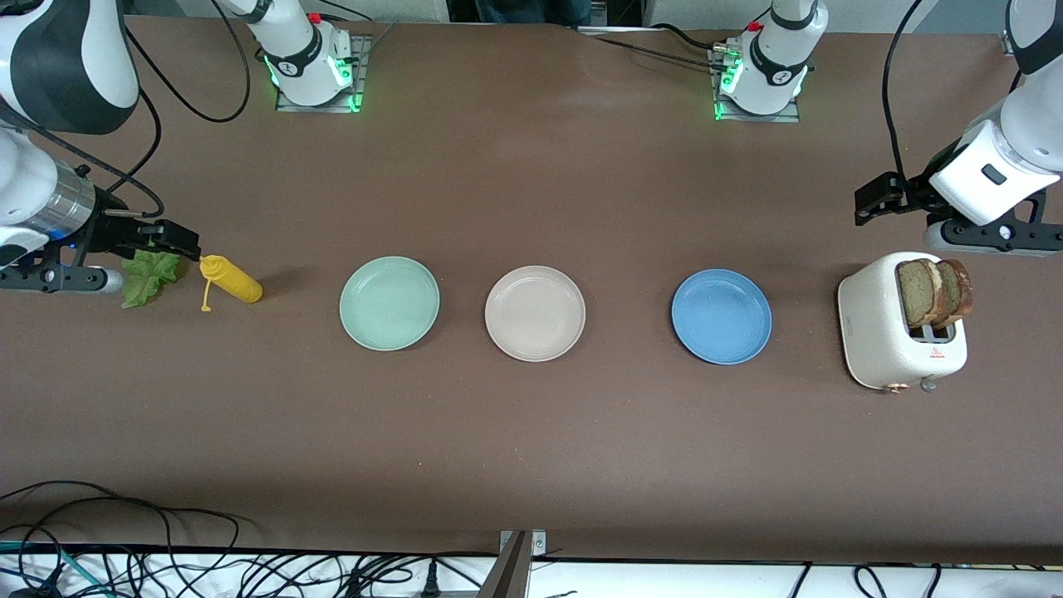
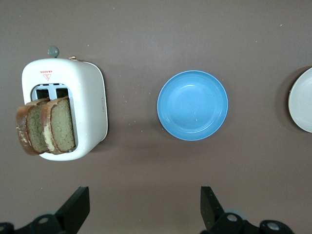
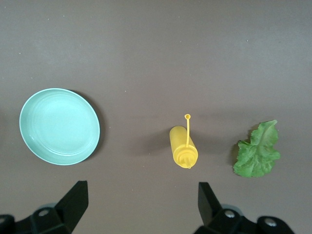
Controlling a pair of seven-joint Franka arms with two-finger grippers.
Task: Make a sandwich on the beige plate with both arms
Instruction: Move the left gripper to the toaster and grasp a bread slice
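The beige plate (image 1: 535, 313) lies empty mid-table between a mint green plate (image 1: 389, 302) and a blue plate (image 1: 721, 316); its edge shows in the left wrist view (image 2: 302, 100). Two bread slices (image 1: 934, 291) stand up out of a white toaster (image 1: 880, 332) at the left arm's end, also in the left wrist view (image 2: 48, 126). A lettuce leaf (image 1: 149, 278) lies at the right arm's end, also in the right wrist view (image 3: 257, 153). My left gripper (image 1: 865, 206) (image 2: 145, 209) is open and empty, over bare table by the toaster. My right gripper (image 1: 184, 243) (image 3: 141, 207) is open and empty, over the table by the lettuce.
A yellow squeeze bottle (image 1: 232, 281) stands upright between the lettuce and the mint plate, seen in the right wrist view too (image 3: 183, 148). The toaster (image 2: 87, 107) and blue plate (image 2: 192, 105) show in the left wrist view. Cables hang along the table's near edge.
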